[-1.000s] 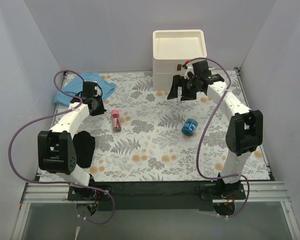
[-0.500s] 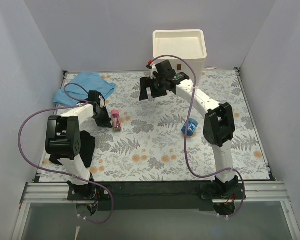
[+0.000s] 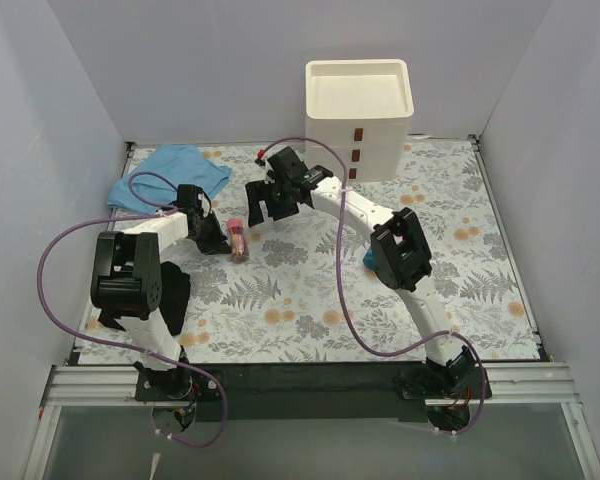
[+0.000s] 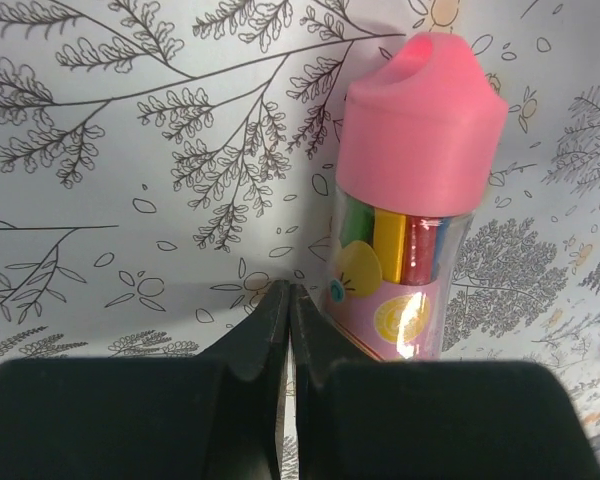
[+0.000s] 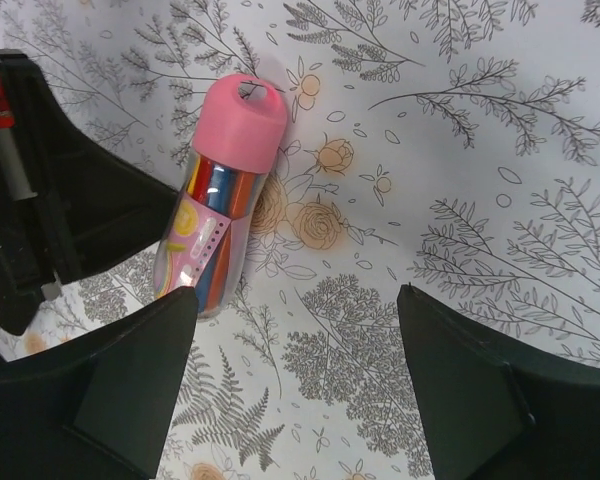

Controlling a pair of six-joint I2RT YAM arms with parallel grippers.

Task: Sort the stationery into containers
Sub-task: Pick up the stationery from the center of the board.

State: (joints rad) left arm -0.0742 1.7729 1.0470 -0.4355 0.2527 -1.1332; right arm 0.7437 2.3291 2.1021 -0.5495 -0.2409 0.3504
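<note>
Hovering open over the pink tube (image 5: 220,200), right end effector (image 5: 295,300) looks ready to grasp; left end effector (image 4: 288,300) sits closed beside it.

The tube (image 3: 238,238) lies on the table (image 3: 310,300), cloth (image 3: 170,172) behind-left of it, 3-drawer unit (image 3: 380,150) behind-right.

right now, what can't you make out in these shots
- blue tape roll: top view, nearly all hidden behind the right arm; only a sliver shows
- pink tube: left wrist view, its lower end is covered by the body of the shut left gripper
- drawer unit: top view, drawers shut, so the contents are hidden
- tube's label print: top view, too small to read
</note>
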